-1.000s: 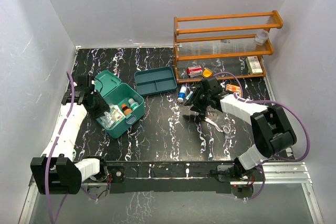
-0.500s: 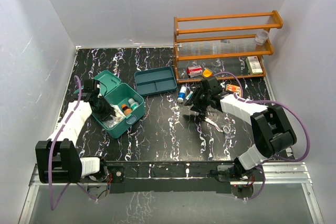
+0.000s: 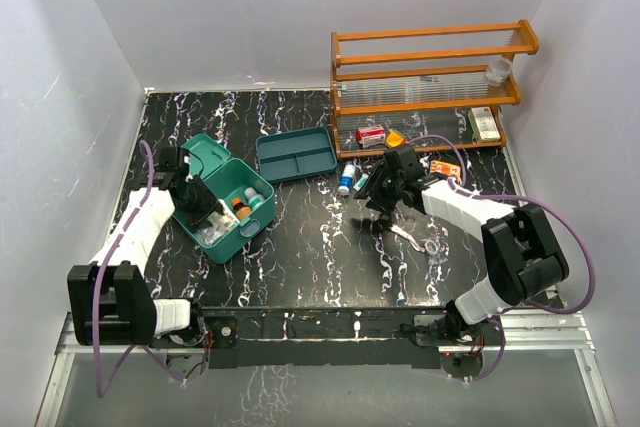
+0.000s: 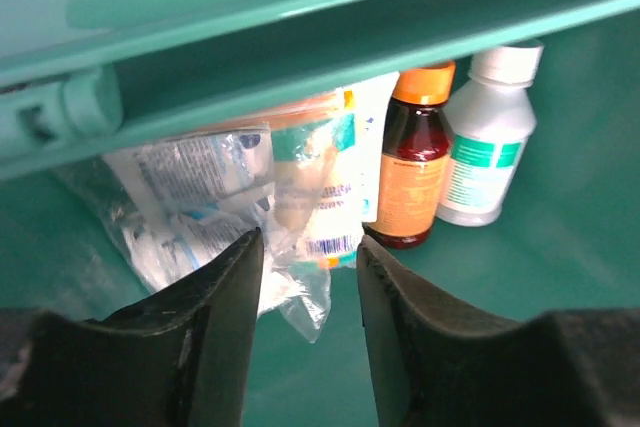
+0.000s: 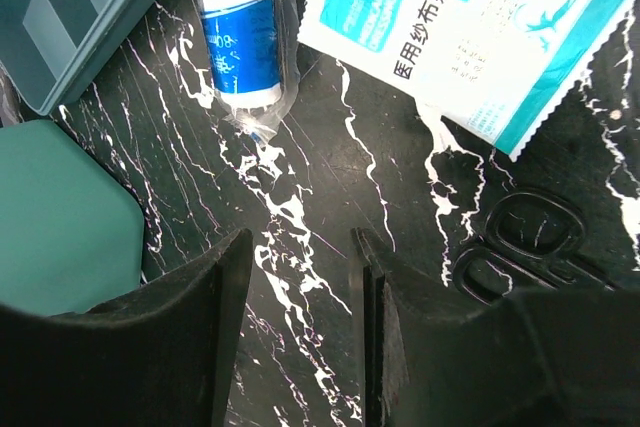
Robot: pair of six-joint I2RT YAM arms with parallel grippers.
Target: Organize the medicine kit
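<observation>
"Where's the teal-green plastic medicine kit box [image 3: 243, 237]?"

"On the left of the black marbled table [image 3: 320, 247], lid up. The left gripper [image 4: 307, 242] hangs inside it, jaws slightly parted over clear plastic packets [image 4: 200, 207], probably pinching nothing."

"And the right gripper [image 5: 300, 242]?"

"Parted too, empty, near a blue-labelled white tube [image 5: 238, 42]."

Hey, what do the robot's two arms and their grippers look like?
The left arm and right arm have white shells with black joints and bases, and each carries a looping purple cable. The left gripper and right gripper each have two matte black, blunt fingers.
</observation>
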